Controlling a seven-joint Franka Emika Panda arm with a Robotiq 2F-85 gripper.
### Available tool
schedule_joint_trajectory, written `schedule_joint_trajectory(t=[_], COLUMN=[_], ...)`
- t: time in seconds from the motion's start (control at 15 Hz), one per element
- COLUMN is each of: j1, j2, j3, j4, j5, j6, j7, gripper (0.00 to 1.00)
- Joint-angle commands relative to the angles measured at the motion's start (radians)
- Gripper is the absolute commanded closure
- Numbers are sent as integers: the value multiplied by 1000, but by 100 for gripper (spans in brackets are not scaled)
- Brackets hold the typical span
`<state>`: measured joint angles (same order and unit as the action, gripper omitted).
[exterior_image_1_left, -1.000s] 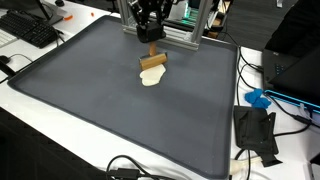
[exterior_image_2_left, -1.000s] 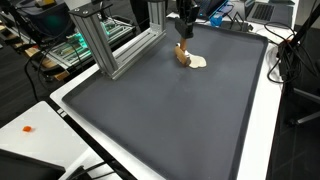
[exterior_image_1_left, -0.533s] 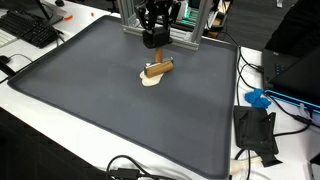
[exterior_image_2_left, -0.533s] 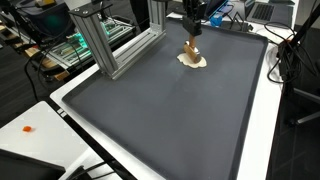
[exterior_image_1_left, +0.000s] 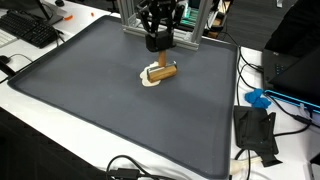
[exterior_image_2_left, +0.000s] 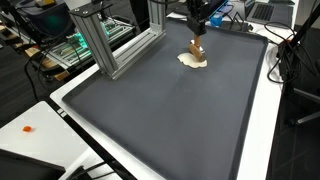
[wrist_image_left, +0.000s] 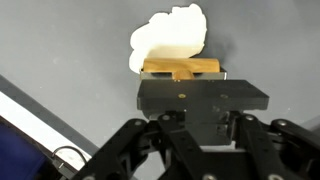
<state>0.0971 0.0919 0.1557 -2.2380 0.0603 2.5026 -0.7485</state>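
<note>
Wrist view | jaws clamped narrow on wooden roller's handle (wrist_image_left: 180, 68) | over cream patch (wrist_image_left: 170, 35)

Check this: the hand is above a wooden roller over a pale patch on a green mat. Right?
No: the mat is dark grey, not green, as both exterior views show. The hand, wooden roller and pale patch are as stated.

The gripper (wrist_image_left: 183, 88) is matte black all over, built of boxy blocks and angled link bars with rounded pivots. A flat rectangular plate (wrist_image_left: 203, 95) spans its front, with one small pale screw (wrist_image_left: 183, 97) at the middle.
</note>
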Motion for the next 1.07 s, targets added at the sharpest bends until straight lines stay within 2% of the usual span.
schedule_joint_trajectory(t=[0.0,0.33,0.8,1.0], j1=[0,-14,-26,-24], j2=[29,-13,-62,-66], j3=[3,-21,-52,-60], j4=[-18,-30,-31,-36], j5=[27,-22,-49,-22], j6=[37,-46,-228,-226], j7=[14,65,82,154], gripper=[78,78,78,78])
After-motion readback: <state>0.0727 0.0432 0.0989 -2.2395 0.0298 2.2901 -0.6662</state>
